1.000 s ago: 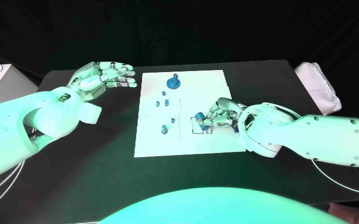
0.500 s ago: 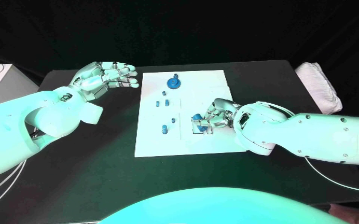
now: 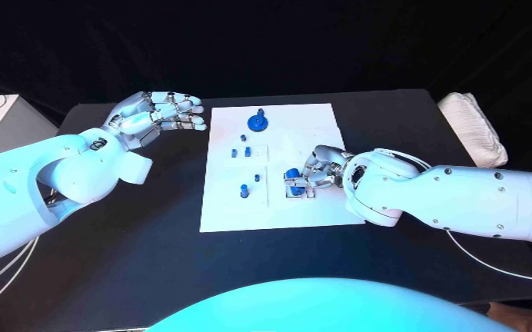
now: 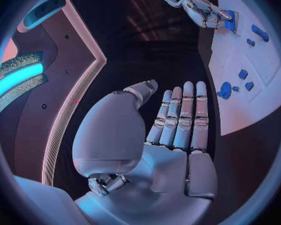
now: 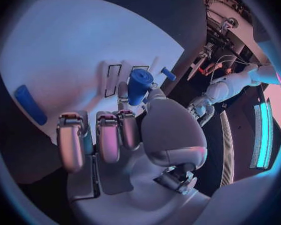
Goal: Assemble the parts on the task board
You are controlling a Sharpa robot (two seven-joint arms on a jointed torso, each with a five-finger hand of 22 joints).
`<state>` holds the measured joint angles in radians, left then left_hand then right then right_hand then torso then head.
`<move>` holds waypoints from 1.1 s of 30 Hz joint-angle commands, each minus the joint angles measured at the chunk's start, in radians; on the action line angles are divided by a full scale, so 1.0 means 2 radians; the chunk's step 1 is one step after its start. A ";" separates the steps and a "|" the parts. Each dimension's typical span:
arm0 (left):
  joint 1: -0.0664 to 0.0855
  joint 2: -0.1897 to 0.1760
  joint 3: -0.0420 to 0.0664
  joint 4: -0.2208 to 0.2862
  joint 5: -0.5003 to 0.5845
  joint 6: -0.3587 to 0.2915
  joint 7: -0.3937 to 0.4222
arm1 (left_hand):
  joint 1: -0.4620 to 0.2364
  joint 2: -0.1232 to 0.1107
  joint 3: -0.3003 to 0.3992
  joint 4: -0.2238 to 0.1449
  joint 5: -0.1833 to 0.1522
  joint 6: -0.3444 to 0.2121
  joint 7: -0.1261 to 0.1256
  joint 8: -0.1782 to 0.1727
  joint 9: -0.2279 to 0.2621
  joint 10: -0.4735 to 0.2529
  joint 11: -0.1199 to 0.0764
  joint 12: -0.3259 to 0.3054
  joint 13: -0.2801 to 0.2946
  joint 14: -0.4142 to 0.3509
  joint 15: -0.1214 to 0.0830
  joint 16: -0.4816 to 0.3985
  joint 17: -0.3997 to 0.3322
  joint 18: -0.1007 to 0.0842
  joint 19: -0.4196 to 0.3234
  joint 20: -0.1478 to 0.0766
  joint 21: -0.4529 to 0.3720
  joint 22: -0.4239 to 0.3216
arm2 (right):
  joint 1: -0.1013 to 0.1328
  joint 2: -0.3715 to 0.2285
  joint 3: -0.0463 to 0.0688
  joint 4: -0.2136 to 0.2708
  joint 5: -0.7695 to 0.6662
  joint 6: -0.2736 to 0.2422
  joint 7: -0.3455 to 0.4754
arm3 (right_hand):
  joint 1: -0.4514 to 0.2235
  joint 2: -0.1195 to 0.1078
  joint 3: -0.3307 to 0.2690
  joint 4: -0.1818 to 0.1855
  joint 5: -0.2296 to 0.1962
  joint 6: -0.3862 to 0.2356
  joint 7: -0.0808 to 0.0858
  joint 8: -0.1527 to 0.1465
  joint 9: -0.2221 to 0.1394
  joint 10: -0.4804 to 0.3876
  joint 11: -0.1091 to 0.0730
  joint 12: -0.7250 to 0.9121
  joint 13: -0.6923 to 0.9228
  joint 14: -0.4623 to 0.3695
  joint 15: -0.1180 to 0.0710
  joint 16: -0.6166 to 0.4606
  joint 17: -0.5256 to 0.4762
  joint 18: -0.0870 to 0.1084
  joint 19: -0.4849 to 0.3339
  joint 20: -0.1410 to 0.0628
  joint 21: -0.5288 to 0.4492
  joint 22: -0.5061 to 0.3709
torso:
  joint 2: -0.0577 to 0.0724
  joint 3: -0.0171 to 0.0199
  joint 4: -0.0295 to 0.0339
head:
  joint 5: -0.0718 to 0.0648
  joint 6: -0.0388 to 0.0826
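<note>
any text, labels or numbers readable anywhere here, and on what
None can be read.
The task board bears only thin black outline rectangles beside the blue parts, no lettering.
The right hand, left hand and arms show no readable markings.

A black surface (image 3: 133,240) stands before a black backdrop (image 3: 277,24) that closes off the whole far side. A white padded bundle (image 3: 474,127) lies at the surface's far right corner, and a pale box edge (image 3: 14,121) sits just past its left side. Bluish light falls over everything.
</note>
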<state>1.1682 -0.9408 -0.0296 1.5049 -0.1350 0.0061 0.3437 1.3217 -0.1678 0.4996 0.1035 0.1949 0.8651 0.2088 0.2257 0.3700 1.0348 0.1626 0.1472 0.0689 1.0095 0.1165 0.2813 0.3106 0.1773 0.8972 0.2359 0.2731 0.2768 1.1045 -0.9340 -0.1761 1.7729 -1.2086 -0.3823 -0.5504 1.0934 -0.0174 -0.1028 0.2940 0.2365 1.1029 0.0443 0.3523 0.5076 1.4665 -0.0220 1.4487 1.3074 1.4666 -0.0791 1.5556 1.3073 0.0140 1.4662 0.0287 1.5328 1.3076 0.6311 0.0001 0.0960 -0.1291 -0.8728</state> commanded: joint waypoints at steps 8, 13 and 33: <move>0.000 0.000 0.000 0.000 0.003 0.011 0.002 | -0.005 0.000 -0.001 0.004 0.003 -0.001 0.001 -0.002 -0.001 -0.002 0.000 0.000 0.001 -0.001 0.003 -0.003 0.001 0.002 0.004 0.000 -0.002 -0.001 | -0.001 0.001 0.000 0.000 -0.015 0.015 -0.004 | -0.065 -0.007 -0.039 0.001 -0.064 -0.006 0.003 0.008 0.002 0.026 0.000 -0.005 0.087 0.049 -0.002 0.002 0.117 -0.003 0.048 -0.003 0.000 0.127 | -0.001 0.0001 0.0002 | -0.001 0.000; 0.000 -0.001 0.000 0.000 0.003 0.011 0.001 | -0.005 0.000 -0.001 0.004 0.003 -0.001 0.001 -0.002 -0.001 -0.002 0.000 0.000 0.001 -0.001 0.003 -0.003 0.001 0.002 0.004 0.000 -0.002 -0.001 | -0.002 -0.001 0.000 0.003 -0.024 0.006 -0.003 | -0.089 -0.020 -0.033 0.002 -0.077 -0.007 0.003 0.010 0.002 0.026 0.000 -0.006 0.088 0.049 -0.002 0.002 0.117 -0.004 0.048 -0.003 0.001 0.127 | 0.000 0.0001 -0.0002 | -0.001 0.000; 0.000 -0.002 0.000 -0.001 0.003 0.009 0.000 | -0.005 0.000 -0.001 0.005 0.003 -0.001 0.001 -0.002 -0.001 -0.003 0.001 0.000 0.000 -0.002 0.003 -0.004 0.001 0.002 0.004 0.000 -0.003 -0.002 | 0.003 -0.078 0.001 0.052 -0.013 -0.083 0.083 | 0.028 -0.007 -0.026 -0.003 -0.015 -0.038 0.014 -0.003 -0.007 0.022 0.009 -0.018 0.084 0.048 0.005 -0.001 0.112 -0.003 0.047 0.003 -0.003 0.126 | -0.001 -0.0002 -0.0010 | -0.004 0.000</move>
<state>1.1682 -0.9454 -0.0297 1.5020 -0.1349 0.0108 0.3391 1.3217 -0.1678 0.4967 0.1063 0.1949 0.8652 0.2088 0.2258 0.3701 1.0348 0.1626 0.1472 0.0685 1.0095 0.1165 0.2776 0.3114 0.1773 0.8971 0.2359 0.2732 0.2746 1.1071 -1.0766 -0.1743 1.8685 -1.2458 -0.4782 -0.4626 1.1425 -0.0316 -0.1484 0.2858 0.2035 1.0329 0.0709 0.3501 0.4947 1.4652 -0.0118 1.4189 1.3073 1.4665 -0.0789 1.5555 1.3078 0.0142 1.4662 0.0288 1.5316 1.3081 0.6288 0.0002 0.0941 -0.1337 -0.8728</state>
